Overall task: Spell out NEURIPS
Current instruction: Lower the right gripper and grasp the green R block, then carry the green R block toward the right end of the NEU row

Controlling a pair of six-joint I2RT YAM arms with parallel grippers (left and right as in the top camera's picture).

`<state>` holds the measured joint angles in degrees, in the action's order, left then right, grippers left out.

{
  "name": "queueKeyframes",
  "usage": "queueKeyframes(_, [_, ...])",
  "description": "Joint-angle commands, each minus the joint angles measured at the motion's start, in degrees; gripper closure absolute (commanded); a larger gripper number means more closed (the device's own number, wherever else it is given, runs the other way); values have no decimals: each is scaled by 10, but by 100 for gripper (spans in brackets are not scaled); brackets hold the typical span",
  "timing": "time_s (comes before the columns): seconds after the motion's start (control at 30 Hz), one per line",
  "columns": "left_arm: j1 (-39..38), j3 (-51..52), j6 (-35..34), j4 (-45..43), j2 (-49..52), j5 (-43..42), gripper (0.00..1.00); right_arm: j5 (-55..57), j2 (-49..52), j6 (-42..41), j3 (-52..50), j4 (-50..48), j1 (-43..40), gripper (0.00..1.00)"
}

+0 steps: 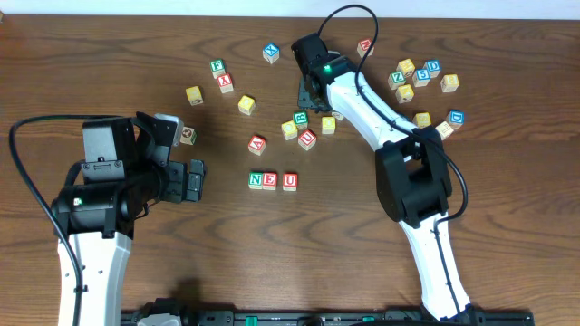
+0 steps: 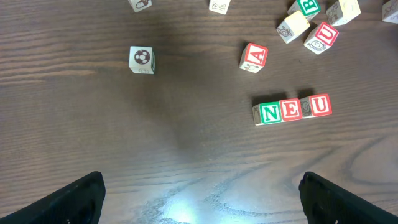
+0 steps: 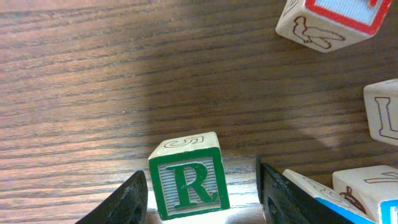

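Right tool (image 3: 199,186) part-open astride R cube (image 3: 186,183), gaps both sides, left tool (image 2: 200,186) wide, empty

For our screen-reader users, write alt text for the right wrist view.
A green-bordered R block stands on the wooden table between the open fingers of the right gripper. Other alphabet blocks crowd the right edge.

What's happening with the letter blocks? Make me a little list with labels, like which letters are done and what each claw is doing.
word so far: N, E, U, side by side in a row
next letter: R cube, standing on the table, not yet lifted
right gripper: open, one finger on each side of the R cube
left gripper: wide open, holding nothing
closest loose block: A cube, just beyond the row
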<state>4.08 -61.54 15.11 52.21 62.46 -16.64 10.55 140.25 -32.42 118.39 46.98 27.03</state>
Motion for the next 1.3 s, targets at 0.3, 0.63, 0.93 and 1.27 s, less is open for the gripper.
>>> queueKeyframes(0.3, [3, -12, 7, 1, -3, -7, 2, 11, 11, 4, 7, 2, 5, 80])
queueKeyframes(0.63, [3, -12, 7, 1, -3, -7, 2, 11, 8, 26, 8, 4, 5, 80])
queueKeyframes(0.93, [3, -12, 7, 1, -3, -7, 2, 20, -13, 52, 55, 44, -5, 80])
queueKeyframes(1.27, [3, -12, 7, 1, -3, -7, 2, 20, -65, 68, 168, 178, -8, 80])
